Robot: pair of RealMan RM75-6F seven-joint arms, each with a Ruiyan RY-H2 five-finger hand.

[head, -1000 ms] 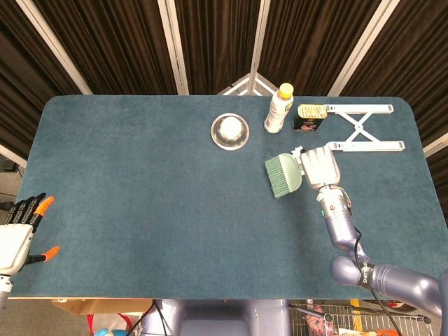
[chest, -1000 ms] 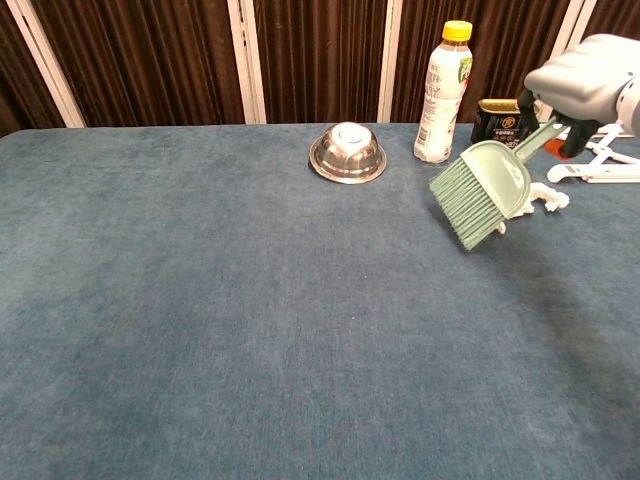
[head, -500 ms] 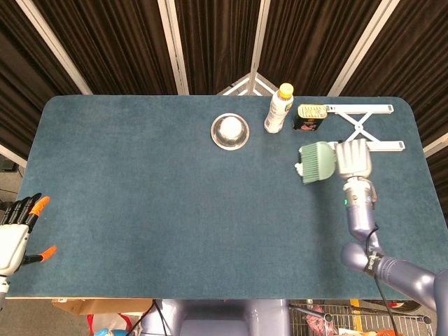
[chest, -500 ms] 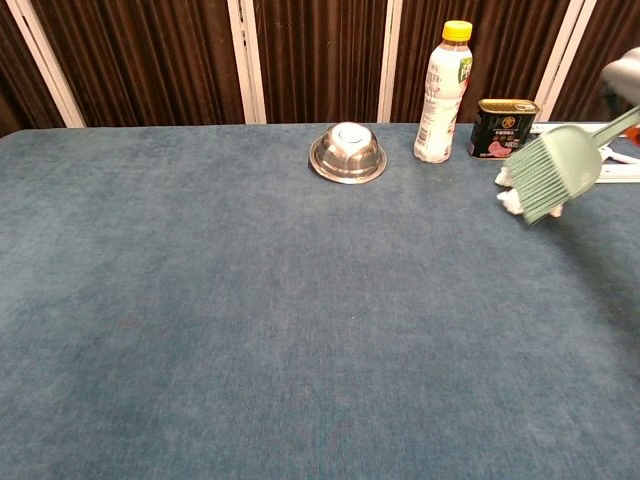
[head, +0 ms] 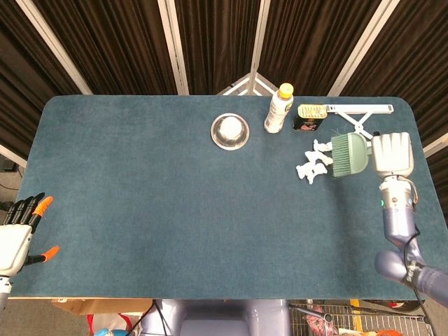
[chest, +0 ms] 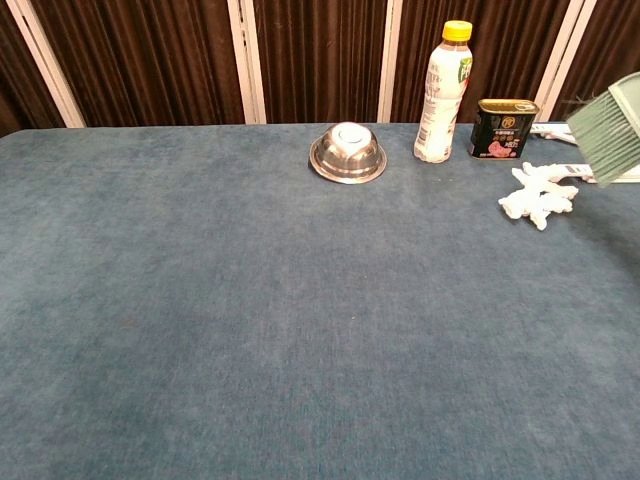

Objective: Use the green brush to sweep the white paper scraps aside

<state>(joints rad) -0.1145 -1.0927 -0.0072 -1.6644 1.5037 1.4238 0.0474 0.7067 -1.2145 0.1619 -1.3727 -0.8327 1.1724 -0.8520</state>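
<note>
My right hand [head: 392, 152] holds the green brush [head: 348, 155] by its handle at the table's far right, bristles pointing left. In the chest view only the brush head [chest: 610, 126] shows at the right edge, lifted above the cloth. The white paper scraps [head: 313, 161] lie in a small pile just left of the bristles, also seen as a clump of scraps [chest: 538, 193] on the blue cloth. My left hand [head: 19, 231] hangs open off the table's near left corner, holding nothing.
A steel bowl [head: 230, 131] sits upside down at mid-back. A yellow-capped bottle [head: 278, 108] and a dark tin [head: 311, 116] stand behind the scraps. A white folding stand [head: 360, 120] lies at the back right, partly under the brush.
My right hand has carried the brush rightward, from left of the scraps, across them, to their right. The scraps, hidden under the brush before, now lie uncovered. The left hand stayed put.
</note>
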